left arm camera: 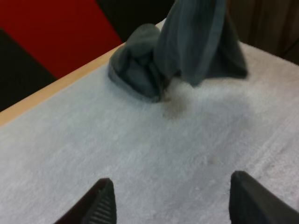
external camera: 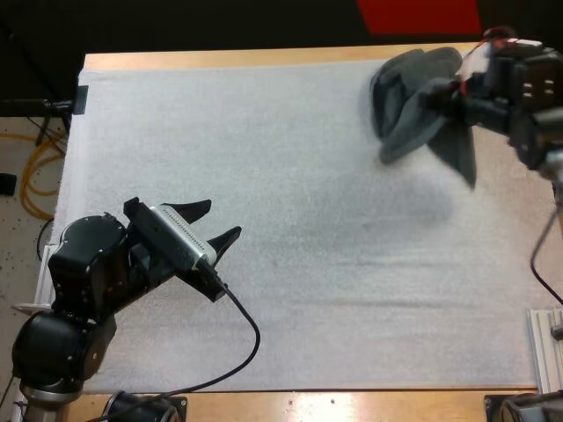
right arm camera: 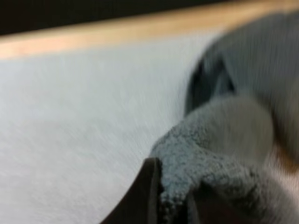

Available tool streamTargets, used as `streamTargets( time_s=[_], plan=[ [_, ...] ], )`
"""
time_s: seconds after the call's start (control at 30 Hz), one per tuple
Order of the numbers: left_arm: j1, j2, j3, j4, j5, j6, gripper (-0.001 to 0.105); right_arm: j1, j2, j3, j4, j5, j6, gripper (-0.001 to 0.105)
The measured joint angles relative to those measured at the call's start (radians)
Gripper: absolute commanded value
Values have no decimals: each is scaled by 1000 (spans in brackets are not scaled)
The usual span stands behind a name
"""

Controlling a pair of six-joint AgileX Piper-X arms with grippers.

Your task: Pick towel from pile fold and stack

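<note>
High view, upper right: right gripper (external camera: 450, 95) is pinching towel (external camera: 409, 132) thinly, risking it slipping; left gripper (external camera: 224, 218) is hovering spread.

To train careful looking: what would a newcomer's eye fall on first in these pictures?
The dark towel hanging from the right gripper, whose fingers pinch it, near the mat's far right corner, beside a crumpled lump of towel lying on the mat. Next, the left gripper, fingers open, over the mat's near left.

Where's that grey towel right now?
In the high view, the towel hangs at the far right of the mat, pinched in the right claw, beside the crumpled pile.
</note>
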Motion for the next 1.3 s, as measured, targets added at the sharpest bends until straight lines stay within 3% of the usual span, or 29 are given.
streamTargets(
  time_s=[0.27,0.5,0.63,0.73,0.97,1.07,1.13,1.17,1.23,1.3],
  plan=[
    [0,0,0,17,73,-67,51,0,-192,0,168,6,-6,1],
    [0,0,0,78,84,-82,51,28,-273,6,344,9,-6,1],
    [0,0,0,90,84,-82,51,88,-273,80,310,9,7,1],
    [0,0,0,94,93,-82,51,153,-266,172,240,13,85,1],
    [0,0,0,119,93,-82,51,406,-155,294,67,8,204,4],
    [0,0,0,119,93,-82,51,533,-106,293,7,-20,208,21],
    [0,0,0,119,93,-82,51,604,-87,293,-25,-30,210,46],
    [0,0,0,119,93,-82,51,638,-85,293,-34,-34,210,52],
    [0,0,0,119,93,-82,51,689,-85,293,-42,-42,203,80],
    [0,0,0,119,93,-82,51,721,-89,293,-41,-61,189,87]
  ],
)
